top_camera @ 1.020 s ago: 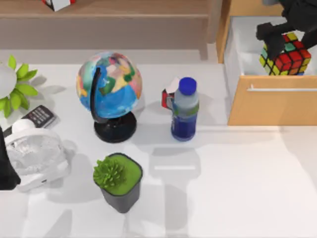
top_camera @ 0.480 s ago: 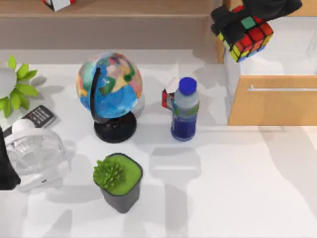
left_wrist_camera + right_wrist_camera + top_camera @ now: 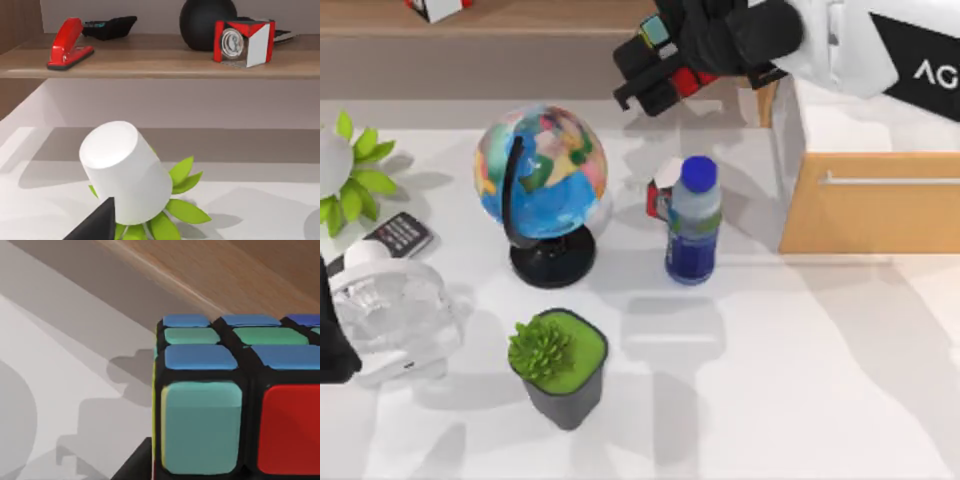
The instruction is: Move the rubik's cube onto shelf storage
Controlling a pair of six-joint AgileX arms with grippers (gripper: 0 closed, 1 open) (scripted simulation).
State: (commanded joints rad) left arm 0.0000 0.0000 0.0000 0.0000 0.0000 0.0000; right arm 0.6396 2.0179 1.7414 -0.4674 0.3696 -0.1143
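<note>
Now my right hand (image 3: 655,70) pinches the cube (image 3: 672,60) in the air, just before the shelf (image 3: 540,20) edge, above the desk (image 3: 800,380). I judge the carry nearly done; placing and release remain. My left arm is parked at left.

The scene is evenly and brightly lit, and the white counter (image 3: 800,380) takes soft, pale grey shadows with blurred edges. The globe (image 3: 540,172), the water bottle (image 3: 693,222) and the potted plant (image 3: 558,365) each throw a faint shadow toward the near edge, with wider bands of arm shadow on the right. In the right wrist view the rubik's cube (image 3: 235,400) looms large with slightly soft tile edges and no glare.
</note>
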